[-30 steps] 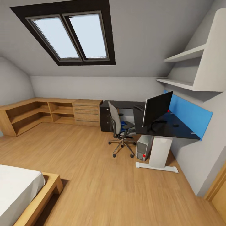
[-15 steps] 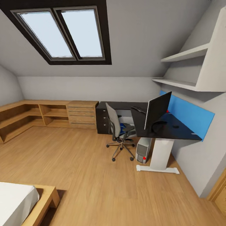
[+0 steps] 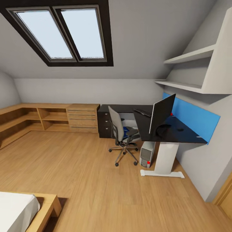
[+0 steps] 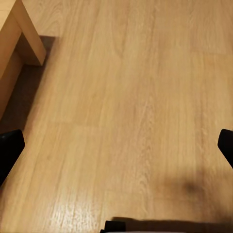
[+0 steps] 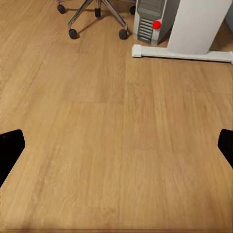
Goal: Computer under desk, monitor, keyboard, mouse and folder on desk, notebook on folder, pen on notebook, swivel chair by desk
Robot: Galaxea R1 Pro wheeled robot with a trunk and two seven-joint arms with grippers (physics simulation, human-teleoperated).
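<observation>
Both your grippers (image 4: 116, 145) (image 5: 116, 145) are wide open, holding nothing. Your view has barely changed, so the desk (image 3: 175, 133) looks about as near as before. Beside it, the swivel chair (image 3: 120, 132) holds the blue folder (image 3: 129, 131), so roll closer

Little of the robot's body shows. In the left wrist view, the left gripper (image 4: 116, 145) appears as two plain matte black fingertips (image 4: 9, 148) at opposite edges of the picture, rounded in outline, with no markings, screws or cables to be made out; a small dark block of the same black sits at the picture's edge between them. In the right wrist view, the right gripper (image 5: 116, 145) looks the same: two smooth, unmarked black fingertips (image 5: 10, 145), set wide apart.
</observation>
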